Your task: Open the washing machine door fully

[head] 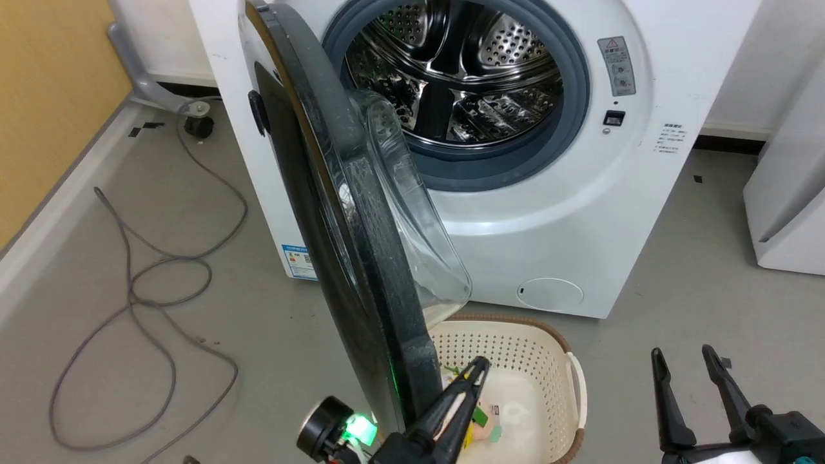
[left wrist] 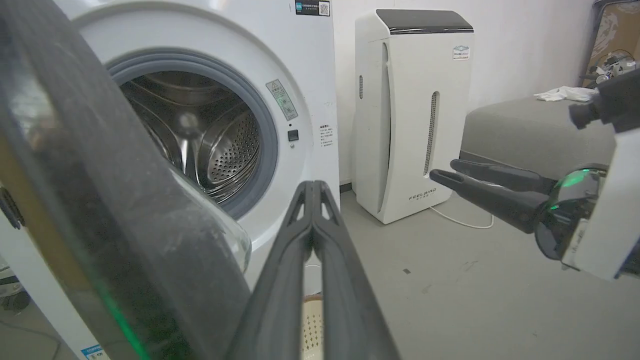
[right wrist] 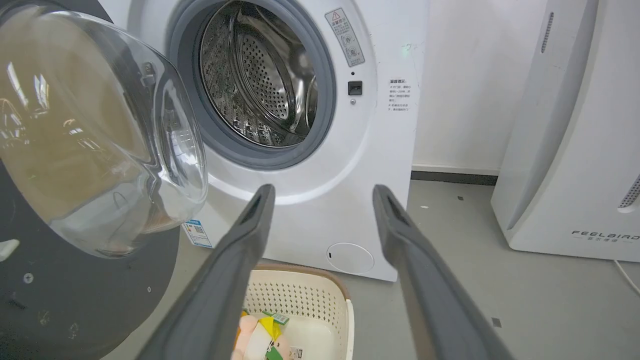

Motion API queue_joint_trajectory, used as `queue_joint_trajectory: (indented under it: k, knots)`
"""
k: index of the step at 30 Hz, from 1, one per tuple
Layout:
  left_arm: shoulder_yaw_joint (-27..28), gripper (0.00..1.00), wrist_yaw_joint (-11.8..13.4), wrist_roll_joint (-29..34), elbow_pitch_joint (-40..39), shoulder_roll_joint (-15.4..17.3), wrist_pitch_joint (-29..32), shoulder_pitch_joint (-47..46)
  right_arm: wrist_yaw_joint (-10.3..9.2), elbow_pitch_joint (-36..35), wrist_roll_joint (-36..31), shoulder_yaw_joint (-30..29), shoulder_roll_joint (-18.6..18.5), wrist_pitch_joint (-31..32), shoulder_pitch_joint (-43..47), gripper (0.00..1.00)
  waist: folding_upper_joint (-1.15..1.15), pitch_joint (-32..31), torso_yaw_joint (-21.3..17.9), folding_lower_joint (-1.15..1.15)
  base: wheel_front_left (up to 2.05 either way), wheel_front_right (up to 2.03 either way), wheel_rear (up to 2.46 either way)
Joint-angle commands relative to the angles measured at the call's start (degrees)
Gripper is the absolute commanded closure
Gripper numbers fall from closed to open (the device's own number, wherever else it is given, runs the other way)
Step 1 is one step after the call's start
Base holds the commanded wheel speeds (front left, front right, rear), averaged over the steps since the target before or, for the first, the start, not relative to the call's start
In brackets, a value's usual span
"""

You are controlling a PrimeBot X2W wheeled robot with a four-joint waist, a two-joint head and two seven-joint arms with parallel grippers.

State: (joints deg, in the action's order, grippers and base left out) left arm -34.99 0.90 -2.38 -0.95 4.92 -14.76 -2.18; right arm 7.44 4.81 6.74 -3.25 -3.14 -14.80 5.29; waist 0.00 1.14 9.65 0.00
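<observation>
The washing machine (head: 554,212) stands ahead with its steel drum exposed. Its glossy black door (head: 348,245) is swung out edge-on toward me, the clear glass bowl (head: 419,219) bulging to the right. In the right wrist view the door (right wrist: 75,300) and its bowl fill the left side. My left gripper (head: 480,366) is shut, its fingers right beside the door's lower inner rim (left wrist: 150,250); whether they touch it I cannot tell. At the lower right my right gripper (head: 682,353) hangs open and holds nothing, well clear of the door.
A cream laundry basket (head: 567,367) with small items sits on the floor under the door's lower edge. Grey cables (head: 148,283) loop over the floor at left. A white FEELBIRD appliance (left wrist: 415,110) stands right of the machine, with a grey couch (left wrist: 530,135) beyond it.
</observation>
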Motion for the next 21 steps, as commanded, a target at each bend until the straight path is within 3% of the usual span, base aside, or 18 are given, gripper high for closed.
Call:
queue_joint_trajectory:
  k: [1,21]
  knots:
    - [0.6,1.00,0.3,-0.1,0.5,0.1,-0.2,0.7,0.05,0.0,-0.4,-0.1,0.3,-0.2,-0.4,0.00,0.00,0.2,0.4,0.00,0.00,0.00,0.00]
    - [4.5,1.00,1.1,0.2,0.2,-0.9,-0.2,3.8,0.05,0.3,0.0,-0.7,0.3,-0.2,-0.4,0.00,0.00,0.9,9.9,0.00,0.00,0.00,0.00]
